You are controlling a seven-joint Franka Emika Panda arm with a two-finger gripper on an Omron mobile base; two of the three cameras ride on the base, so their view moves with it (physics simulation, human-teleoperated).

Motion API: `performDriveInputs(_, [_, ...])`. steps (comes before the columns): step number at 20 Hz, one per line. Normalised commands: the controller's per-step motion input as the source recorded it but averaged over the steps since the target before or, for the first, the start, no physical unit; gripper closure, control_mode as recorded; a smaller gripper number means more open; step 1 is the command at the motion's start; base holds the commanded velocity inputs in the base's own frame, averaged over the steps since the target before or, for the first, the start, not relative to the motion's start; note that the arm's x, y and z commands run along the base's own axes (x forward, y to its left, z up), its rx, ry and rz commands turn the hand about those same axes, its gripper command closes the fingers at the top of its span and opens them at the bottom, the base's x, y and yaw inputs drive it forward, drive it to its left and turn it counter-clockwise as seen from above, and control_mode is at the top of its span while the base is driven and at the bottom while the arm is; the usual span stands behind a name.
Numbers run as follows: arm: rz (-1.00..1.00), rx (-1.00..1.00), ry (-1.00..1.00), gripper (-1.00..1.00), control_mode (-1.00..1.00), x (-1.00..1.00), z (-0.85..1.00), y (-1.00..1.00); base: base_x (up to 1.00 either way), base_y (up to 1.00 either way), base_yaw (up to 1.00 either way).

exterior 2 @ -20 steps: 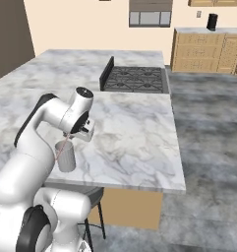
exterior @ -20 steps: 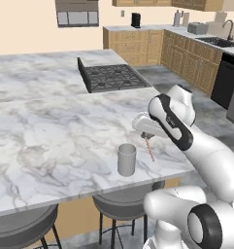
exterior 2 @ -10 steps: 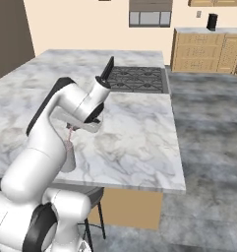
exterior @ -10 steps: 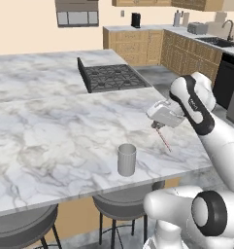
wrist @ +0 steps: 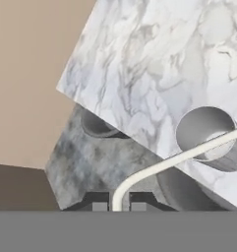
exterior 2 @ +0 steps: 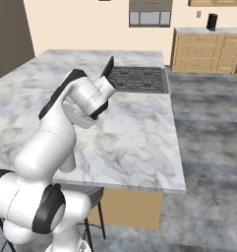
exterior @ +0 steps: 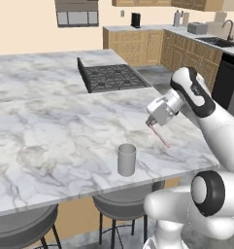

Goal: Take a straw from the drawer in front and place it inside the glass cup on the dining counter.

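Note:
The thin reddish-pink straw hangs slanted from my gripper, which is shut on its upper end above the marble dining counter. The grey glass cup stands upright near the counter's front edge, below and to the left of the straw's lower tip, apart from it. In the hand view the straw runs from between my fingertips across the cup's open mouth, with the gripper over the counter's edge. My arm hides the fingers and the straw in the right base view. The drawer is out of view.
A black cooktop is set into the far part of the counter. Two round stools stand under the front edge. Wooden base cabinets with a sink run along the back right.
My arm has swung to the right and its elbow has risen. The hand and the straw have shifted a little right of the cup. The cup has stayed in place.

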Motion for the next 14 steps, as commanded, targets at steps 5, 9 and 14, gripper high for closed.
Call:
performDriveInputs(5, [0.20, 0.30, -0.01, 1.00, -1.00, 0.00, 0.00, 0.11, 0.00, 0.00, 0.00])
performDriveInputs(9, [0.17, 0.33, -0.19, 1.00, -1.00, 0.00, 0.03, 0.00, 0.00, 0.00, 0.00])
performDriveInputs(14, [0.11, 0.33, -0.27, 1.00, -1.00, -0.13, 0.00, 0.00, 0.00, 0.00, 0.00])
